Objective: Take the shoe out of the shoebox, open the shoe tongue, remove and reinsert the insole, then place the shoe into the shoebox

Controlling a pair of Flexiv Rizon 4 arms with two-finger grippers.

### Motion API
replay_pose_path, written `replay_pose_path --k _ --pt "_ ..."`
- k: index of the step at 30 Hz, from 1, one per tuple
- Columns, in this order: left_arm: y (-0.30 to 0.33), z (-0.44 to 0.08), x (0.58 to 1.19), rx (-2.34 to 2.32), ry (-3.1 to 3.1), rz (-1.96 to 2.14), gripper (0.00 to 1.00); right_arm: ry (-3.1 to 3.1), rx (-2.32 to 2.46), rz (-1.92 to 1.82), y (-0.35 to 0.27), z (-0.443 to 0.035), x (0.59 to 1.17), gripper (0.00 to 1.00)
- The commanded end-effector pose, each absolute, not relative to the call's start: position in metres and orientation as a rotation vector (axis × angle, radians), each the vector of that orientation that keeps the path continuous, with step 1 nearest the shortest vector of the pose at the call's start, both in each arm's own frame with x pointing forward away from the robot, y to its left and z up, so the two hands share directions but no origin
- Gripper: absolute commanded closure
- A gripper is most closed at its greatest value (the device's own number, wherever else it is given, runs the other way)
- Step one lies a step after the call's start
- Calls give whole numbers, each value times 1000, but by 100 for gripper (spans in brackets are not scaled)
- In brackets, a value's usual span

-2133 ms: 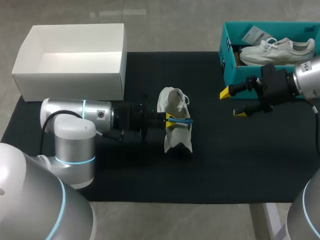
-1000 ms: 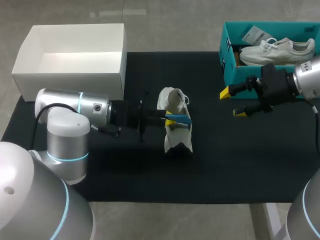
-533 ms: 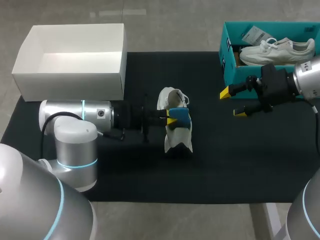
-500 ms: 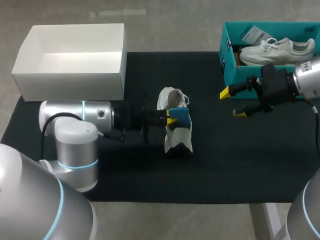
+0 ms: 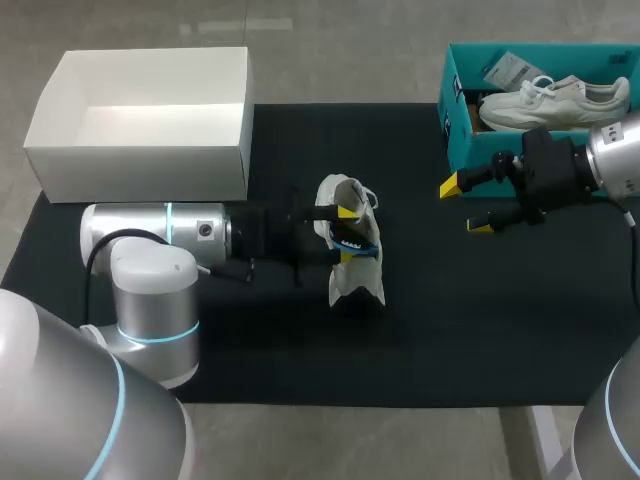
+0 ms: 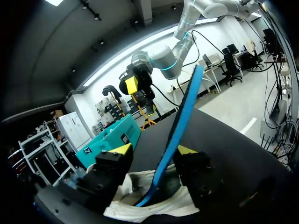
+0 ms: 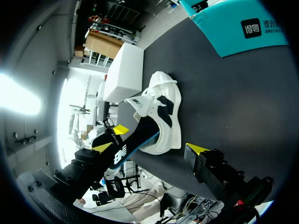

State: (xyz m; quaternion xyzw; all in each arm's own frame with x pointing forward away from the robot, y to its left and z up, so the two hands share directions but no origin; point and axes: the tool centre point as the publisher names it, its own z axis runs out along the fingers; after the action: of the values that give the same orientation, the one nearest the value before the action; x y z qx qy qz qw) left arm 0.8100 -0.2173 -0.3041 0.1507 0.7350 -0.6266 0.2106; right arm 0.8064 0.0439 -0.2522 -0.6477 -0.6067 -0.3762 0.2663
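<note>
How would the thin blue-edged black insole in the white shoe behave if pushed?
Probably floppy: the thin blue-edged black insole looks slightly bowed where it stands out of the white shoe. Likely light; loose between the open left claw, it may tip over.

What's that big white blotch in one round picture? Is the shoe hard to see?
Right wrist view: glare from a bright room light beyond the table; the shoe shows plainly. Head view: even light, little shadow on the black mat. Left wrist view: the fingers sit dark against the white shoe.
</note>
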Motion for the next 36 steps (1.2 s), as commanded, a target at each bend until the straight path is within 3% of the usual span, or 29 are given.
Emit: replay_pose_path --k 1,3,4,6,7,36 --pt "-205 -290 800 469 2058 -1741 0 -1638 -1753 -1013 45 -252 806 0" --pt "-204 -288 797 493 2064 -1746 19 -1638 -1753 -1013 45 -252 806 0" --pt "-204 -288 797 497 2071 -1750 36 -1638 -1753 -1013 45 -252 806 0" --pt "-204 -290 797 504 2076 -1748 73 -1638 -1753 -1013 45 -252 806 0" --pt "-204 -292 798 510 2083 -1745 100 -1638 -1753 -1013 45 -252 806 0" --pt "-213 -329 827 460 2073 -1660 100 -1638 -1753 -1013 45 -252 806 0"
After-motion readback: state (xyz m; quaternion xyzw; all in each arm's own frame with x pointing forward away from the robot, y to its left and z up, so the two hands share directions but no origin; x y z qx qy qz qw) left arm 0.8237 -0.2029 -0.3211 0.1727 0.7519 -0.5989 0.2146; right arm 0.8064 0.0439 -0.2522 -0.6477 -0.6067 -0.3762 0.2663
